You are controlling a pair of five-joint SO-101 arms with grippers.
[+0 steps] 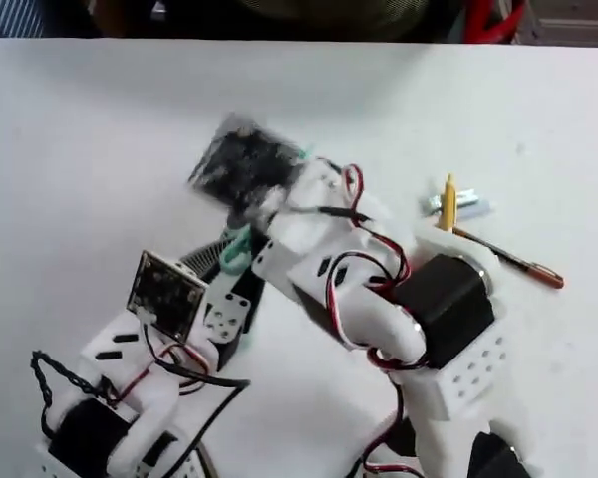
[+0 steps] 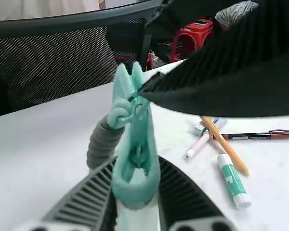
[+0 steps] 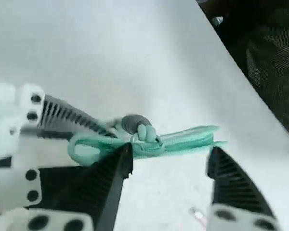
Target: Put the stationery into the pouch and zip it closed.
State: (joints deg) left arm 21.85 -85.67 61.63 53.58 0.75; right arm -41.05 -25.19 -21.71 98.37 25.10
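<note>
Two pincers were on one thing here, the teal pouch. It stood edge-on, lifted off the white counter near the middle, and the left pincer had it: both ribbed black jaws were pressed against the lower end of the pouch, clamped tight on the fabric. A grey ribbed piece hung at the pouch's side, joined on just by the small teal ring near its top.

The right pincer was spread wide, jaws well apart, gripping nothing. From its own wrist view the pouch lay stretched crosswise beyond the two fingertips, with one tip close to the ring and the grey piece. From the left wrist view, one of its black ribbed fingers came in from the side, and its tip met the pouch's upper edge.

And the stationery? All of it was out on the counter, well apart from the pouch, on the right arm's side. A yellow pencil lay across a pink pen, a glue stick sat just beside the pencil's end, and a red-capped pen lay beyond them.
</note>
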